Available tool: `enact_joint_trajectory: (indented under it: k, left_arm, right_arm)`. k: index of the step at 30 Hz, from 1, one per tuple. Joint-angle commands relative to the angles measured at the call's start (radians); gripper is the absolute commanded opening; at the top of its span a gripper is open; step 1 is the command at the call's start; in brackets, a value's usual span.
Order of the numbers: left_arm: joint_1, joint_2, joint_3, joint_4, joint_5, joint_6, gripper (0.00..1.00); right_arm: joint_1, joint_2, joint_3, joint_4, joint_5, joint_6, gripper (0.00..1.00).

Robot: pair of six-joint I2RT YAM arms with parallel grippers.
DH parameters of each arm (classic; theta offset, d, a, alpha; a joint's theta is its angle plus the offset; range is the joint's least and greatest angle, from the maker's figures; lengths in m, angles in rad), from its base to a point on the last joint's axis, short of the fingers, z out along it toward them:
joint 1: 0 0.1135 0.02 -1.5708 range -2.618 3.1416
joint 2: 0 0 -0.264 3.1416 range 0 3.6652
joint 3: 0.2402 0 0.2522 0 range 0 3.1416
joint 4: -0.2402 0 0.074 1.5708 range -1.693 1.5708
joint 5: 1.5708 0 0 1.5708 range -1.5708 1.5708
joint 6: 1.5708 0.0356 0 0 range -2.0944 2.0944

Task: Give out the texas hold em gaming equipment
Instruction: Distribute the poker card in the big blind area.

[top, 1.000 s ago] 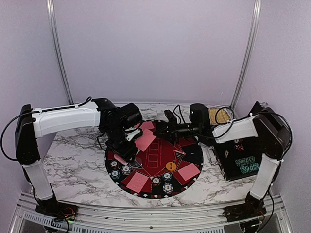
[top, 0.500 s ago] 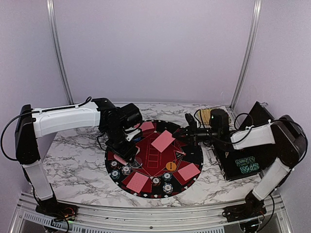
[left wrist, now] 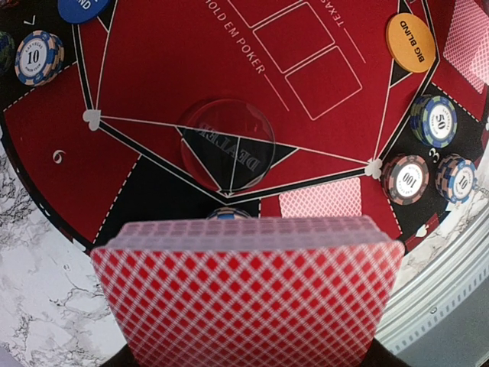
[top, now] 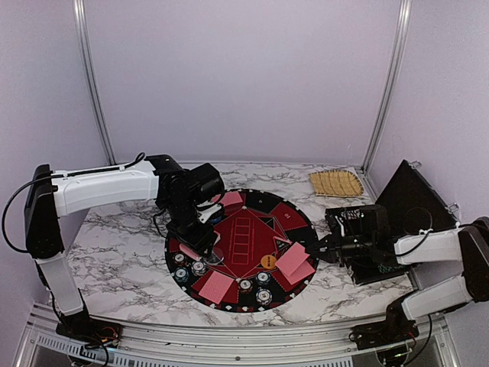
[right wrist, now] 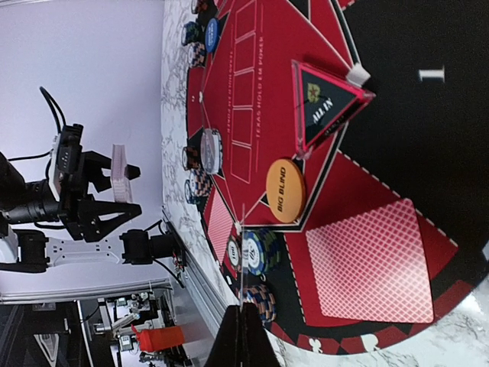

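My left gripper (top: 200,241) hangs over the left part of the round mat, shut on a deck of red-backed playing cards (left wrist: 244,298). Under it lies the clear dealer button (left wrist: 229,145), with the orange big-blind button (left wrist: 410,42) and a blue button (left wrist: 82,8) farther off. Poker chip stacks (left wrist: 405,180) ring the mat's near edge. My right gripper (top: 321,251) is shut on one card (top: 290,258), a thin edge-on line (right wrist: 243,275) in its wrist view. That card is held just above a card lying face down (right wrist: 367,260) on the near right segment.
The black-and-red mat (top: 252,229) lies mid-table, with more dealt cards (top: 216,287) on its segments and a triangular all-in marker (right wrist: 328,107). A black case (top: 382,264) stands open at the right and a woven yellow coaster (top: 336,183) behind it.
My right arm has drawn back from beside the deck to the near right of the mat, carrying one card with it. The left arm and deck have not moved.
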Motion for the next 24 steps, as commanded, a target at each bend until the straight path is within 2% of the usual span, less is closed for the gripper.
enact_joint_trajectory:
  k: [1,16,18,24]
  left_arm:
    - [0.004,0.006,0.024,-0.004,0.010,0.010,0.36]
    - [0.003,-0.005,0.017,-0.006,0.011,0.005,0.36]
    - [0.003,-0.005,0.016,-0.006,0.011,0.006,0.36]
    - [0.002,-0.011,0.011,-0.008,0.011,0.006,0.36]
  right_arm:
    - [-0.007,-0.022,-0.028,-0.086,0.024,-0.087,0.00]
    - [-0.007,-0.005,-0.076,-0.124,0.056,-0.134,0.01]
    - [-0.006,-0.003,-0.073,-0.144,0.072,-0.148,0.04]
    - [-0.004,-0.004,-0.054,-0.228,0.115,-0.204,0.23]
